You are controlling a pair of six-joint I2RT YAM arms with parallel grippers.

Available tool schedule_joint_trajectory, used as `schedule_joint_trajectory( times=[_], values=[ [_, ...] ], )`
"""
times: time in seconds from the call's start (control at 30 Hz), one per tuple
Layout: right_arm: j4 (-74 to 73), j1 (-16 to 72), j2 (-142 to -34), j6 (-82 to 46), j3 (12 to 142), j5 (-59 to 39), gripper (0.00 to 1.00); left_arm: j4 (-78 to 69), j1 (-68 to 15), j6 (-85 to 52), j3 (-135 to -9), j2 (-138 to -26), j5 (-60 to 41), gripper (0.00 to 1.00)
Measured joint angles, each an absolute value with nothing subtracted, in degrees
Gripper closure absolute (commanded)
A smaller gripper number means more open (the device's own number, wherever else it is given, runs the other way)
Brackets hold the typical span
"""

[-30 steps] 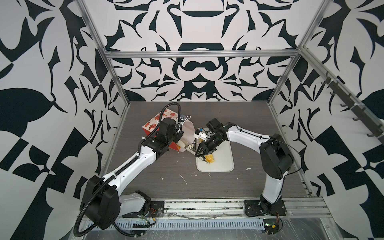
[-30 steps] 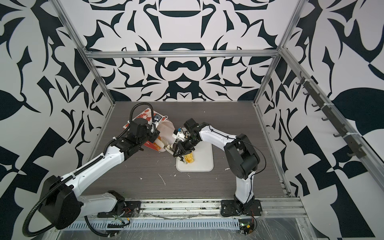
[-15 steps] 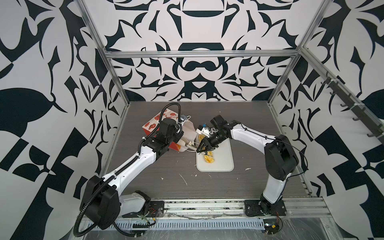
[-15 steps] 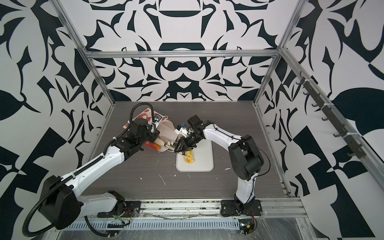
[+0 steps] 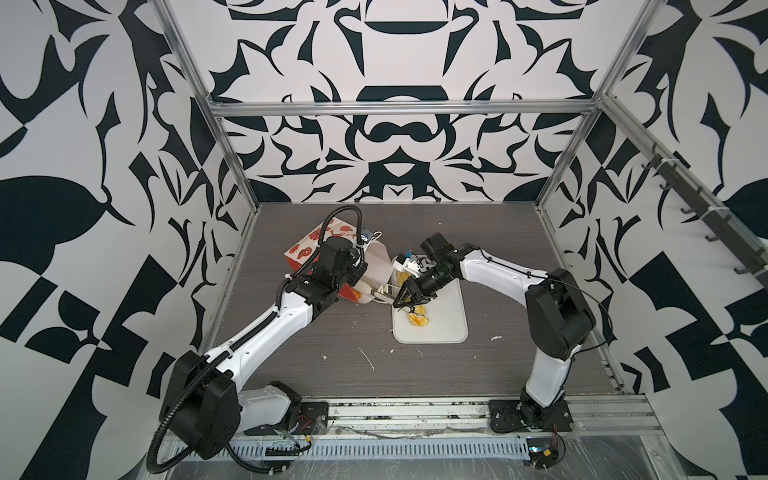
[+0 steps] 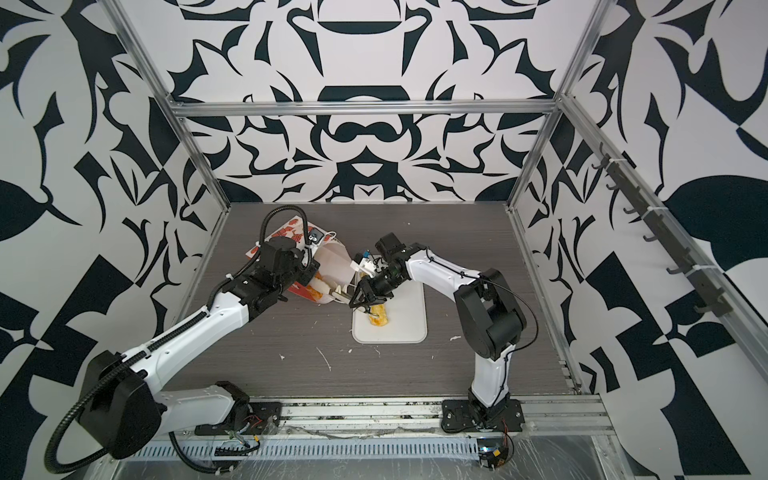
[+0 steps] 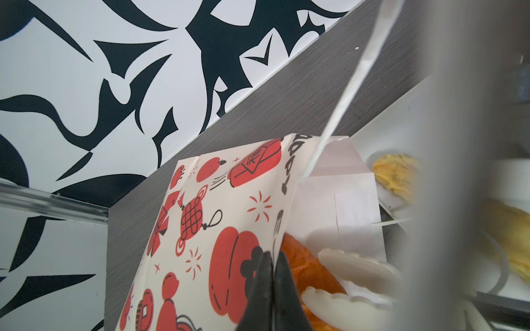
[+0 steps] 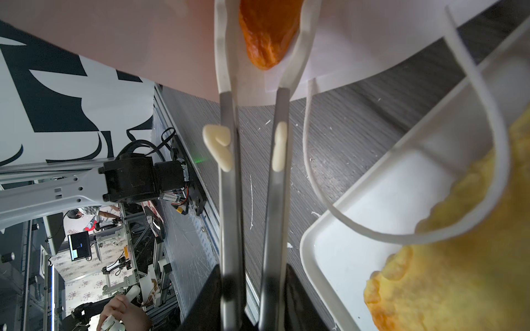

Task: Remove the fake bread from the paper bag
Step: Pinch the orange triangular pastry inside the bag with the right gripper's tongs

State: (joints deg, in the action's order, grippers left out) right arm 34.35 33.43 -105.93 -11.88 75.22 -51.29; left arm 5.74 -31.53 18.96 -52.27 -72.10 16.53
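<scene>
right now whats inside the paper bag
One orange fake bread sits just inside the paper bag mouth, between the tips of the tongs. Deeper in, the bag's walls cover everything, so more pieces cannot be ruled out.

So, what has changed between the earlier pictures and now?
Very little. The right gripper, holding the tongs, shifted slightly beside the paper bag; the tongs' tips now flank the orange bread in its mouth. Nothing was visibly taken or released. The left gripper stays shut on the bag's edge, and the yellow bread stays on the tray.
</scene>
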Motion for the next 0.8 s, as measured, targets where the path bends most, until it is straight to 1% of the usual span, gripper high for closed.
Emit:
schedule_joint_trajectory(
  times=[0.3,0.4,0.47,0.53,0.7,0.73,0.8],
  values=[
    [33.78,33.45,-108.55,-11.92,75.18,-53.95,0.66,5.72,-31.55,18.96,-52.27,-72.10,16.67,1.00],
    [33.45,33.47,-109.51,-11.94,75.18,-54.81,0.68,5.72,-31.59,18.96,-52.27,-72.10,16.71,1.00],
    [33.17,33.50,-110.00,-12.16,75.18,-55.55,0.75,5.74,-31.59,18.96,-52.27,-72.10,16.71,1.00],
    [32.88,33.52,-110.26,-12.23,75.18,-55.96,0.79,5.74,-31.59,18.96,-52.25,-72.10,16.73,1.00],
    [32.45,33.52,-110.30,-12.32,75.18,-56.29,0.93,5.72,-31.59,19.00,-52.25,-72.10,16.86,1.00],
    [32.40,33.52,-110.30,-12.29,75.18,-56.25,0.98,5.74,-31.59,19.05,-52.25,-72.10,16.88,1.00],
    [32.47,33.52,-110.19,-12.27,75.18,-55.94,1.00,5.72,-31.59,19.09,-52.25,-72.10,16.93,1.00]
  ],
)
